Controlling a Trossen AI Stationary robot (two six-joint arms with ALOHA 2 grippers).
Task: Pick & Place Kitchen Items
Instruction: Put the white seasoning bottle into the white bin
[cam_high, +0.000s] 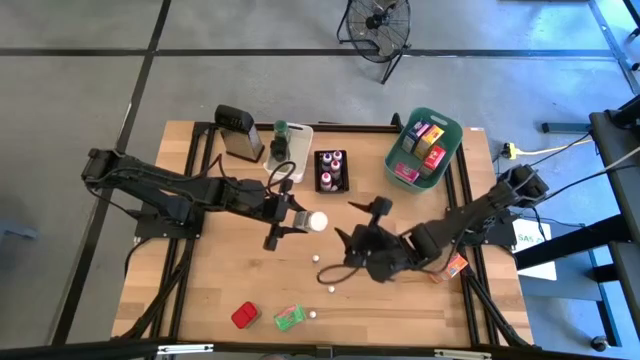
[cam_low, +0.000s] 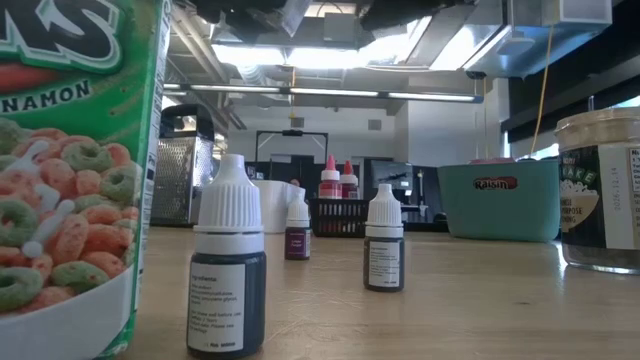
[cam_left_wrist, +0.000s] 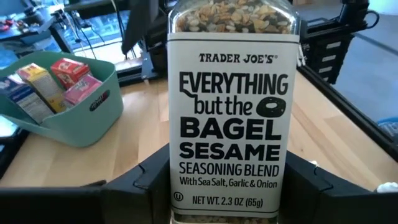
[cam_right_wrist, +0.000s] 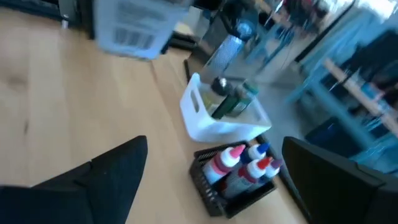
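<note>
My left gripper (cam_high: 297, 220) is at the table's middle, shut on a glass seasoning jar (cam_left_wrist: 227, 112) with a white lid (cam_high: 318, 220). My right gripper (cam_high: 360, 224) stands open just right of that lid, with nothing between its fingers (cam_right_wrist: 93, 180). Three tiny white-capped bottles (cam_high: 313, 259) stand upright on the wood nearer the front, and they also show in the low view (cam_low: 228, 260). A red packet (cam_high: 244, 315) and a green packet (cam_high: 290, 318) lie by the near edge. My left gripper pinches the jar between its two fingers (cam_left_wrist: 134, 183), on the jar's two sides near its base (cam_left_wrist: 177, 186). The fingers come about level from the table's left, across the jar. The jar stands roughly upright between them, lid up, clear of the table.
A teal bin (cam_high: 425, 150) with packets stands far right. A black crate (cam_high: 332, 170) of capped bottles, a white bin (cam_high: 290, 150) with green-lidded jars and a grater (cam_high: 238, 132) line the far edge. An orange packet (cam_high: 455, 263) lies under the right arm. Another glass jar (cam_low: 600, 190) stands on the table.
</note>
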